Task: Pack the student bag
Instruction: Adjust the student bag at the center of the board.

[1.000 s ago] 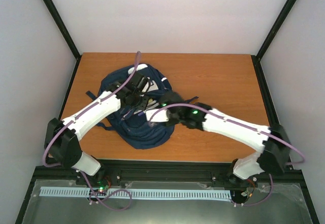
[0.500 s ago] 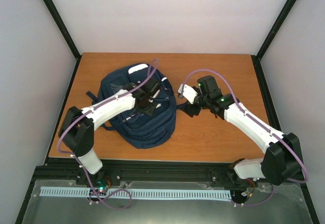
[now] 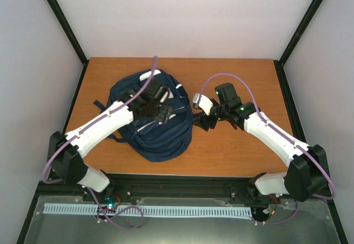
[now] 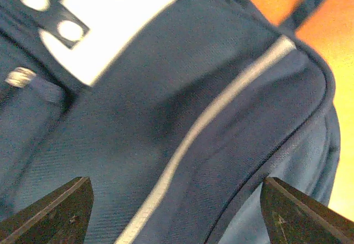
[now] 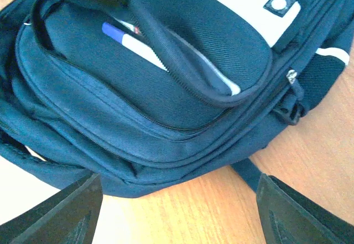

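Observation:
The student bag (image 3: 159,141), navy with thin white stripes, lies flat on the left half of the wooden table. My left gripper (image 3: 161,112) hovers open over its upper front; in the left wrist view the fingers (image 4: 55,213) stand wide apart above the striped fabric (image 4: 166,89), near the white patch (image 4: 105,17). My right gripper (image 3: 201,121) is open just off the bag's right edge, with bare table between its fingertips (image 5: 61,216). In the right wrist view the front pocket (image 5: 138,105) gapes, and a white pen with a blue cap (image 5: 135,45) lies inside.
The wooden table (image 3: 238,83) stretches right of the bag, with black frame posts at its corners. A dark strap (image 5: 251,172) trails from the bag onto the wood near my right gripper. Another strap (image 3: 99,104) pokes out on the bag's left.
My left gripper has opened and let go of the bag's front. The right arm drew out of the bag to its right side, then edged slightly back toward it.

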